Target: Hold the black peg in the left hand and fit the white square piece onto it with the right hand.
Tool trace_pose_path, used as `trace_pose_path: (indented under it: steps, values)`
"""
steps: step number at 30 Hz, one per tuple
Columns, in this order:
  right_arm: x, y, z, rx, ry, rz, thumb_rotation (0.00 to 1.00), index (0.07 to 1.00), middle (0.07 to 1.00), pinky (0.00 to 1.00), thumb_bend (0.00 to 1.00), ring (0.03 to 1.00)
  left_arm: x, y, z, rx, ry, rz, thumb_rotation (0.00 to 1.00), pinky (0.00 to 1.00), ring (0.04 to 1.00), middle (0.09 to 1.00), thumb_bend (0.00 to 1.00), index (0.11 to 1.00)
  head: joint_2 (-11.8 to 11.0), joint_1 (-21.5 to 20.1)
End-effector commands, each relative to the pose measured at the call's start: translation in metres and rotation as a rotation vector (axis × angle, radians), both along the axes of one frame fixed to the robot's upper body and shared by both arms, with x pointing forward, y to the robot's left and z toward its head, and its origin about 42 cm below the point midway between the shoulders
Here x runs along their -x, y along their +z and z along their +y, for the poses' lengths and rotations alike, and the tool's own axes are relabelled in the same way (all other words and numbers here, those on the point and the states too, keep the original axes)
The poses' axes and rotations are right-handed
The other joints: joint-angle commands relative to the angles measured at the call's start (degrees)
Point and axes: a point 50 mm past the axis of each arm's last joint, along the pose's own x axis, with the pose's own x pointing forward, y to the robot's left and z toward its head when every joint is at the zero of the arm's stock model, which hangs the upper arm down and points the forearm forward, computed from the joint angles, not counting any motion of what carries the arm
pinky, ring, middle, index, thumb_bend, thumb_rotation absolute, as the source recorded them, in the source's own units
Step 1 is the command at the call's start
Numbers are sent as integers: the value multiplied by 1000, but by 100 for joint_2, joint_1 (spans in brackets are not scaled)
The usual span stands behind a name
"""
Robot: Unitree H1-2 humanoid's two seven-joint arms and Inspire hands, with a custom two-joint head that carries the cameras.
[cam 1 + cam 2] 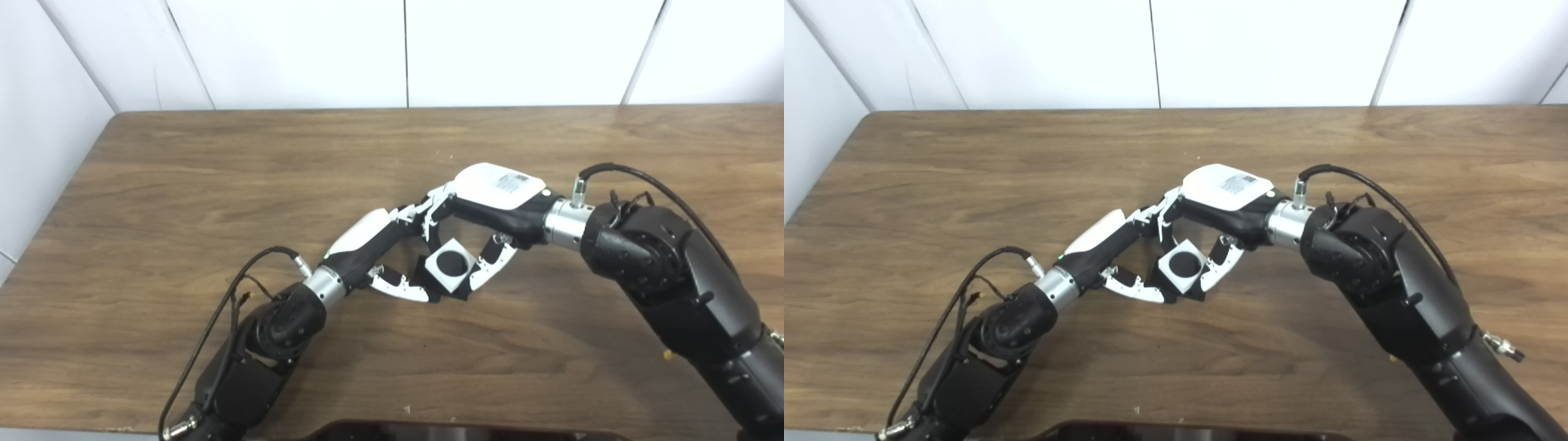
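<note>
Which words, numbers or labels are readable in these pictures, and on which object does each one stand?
None can be read.
Label on the back of the right hand: small dark print, too blurred to read.
White square piece: only a black circle, no text.

A small printed label sits on the back of the right hand (pixel 499 190), its text too blurred to read

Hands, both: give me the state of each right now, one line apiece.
Left hand: shut on the black peg, which fills the hole of the white square piece.
Right hand: shut on the white square piece, fingers on either side.
</note>
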Motion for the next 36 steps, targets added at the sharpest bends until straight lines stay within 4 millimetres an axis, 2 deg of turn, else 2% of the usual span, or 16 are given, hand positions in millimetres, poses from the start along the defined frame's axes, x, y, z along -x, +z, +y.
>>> trace_pose_path:
  steps: [1,6,22,36]
  values:
    - [-2,4,-4,62,-17,11,574,848,872,891,859,904,10,-17,6,-63,-13,105,79,1000,1000,978,518,490,9,9]
    - [-1,3,-6,67,-36,26,553,904,899,905,890,914,10,-18,6,-62,-13,103,79,1000,1000,976,518,490,9,2]
    - [-3,2,-13,46,-66,26,481,883,899,912,890,915,12,-19,7,-64,-14,102,78,1000,1000,974,518,489,9,-39]
    - [-21,25,-42,-62,-162,-31,415,841,892,852,876,899,12,-23,14,-67,-14,102,79,1000,1000,976,518,490,-66,-312]
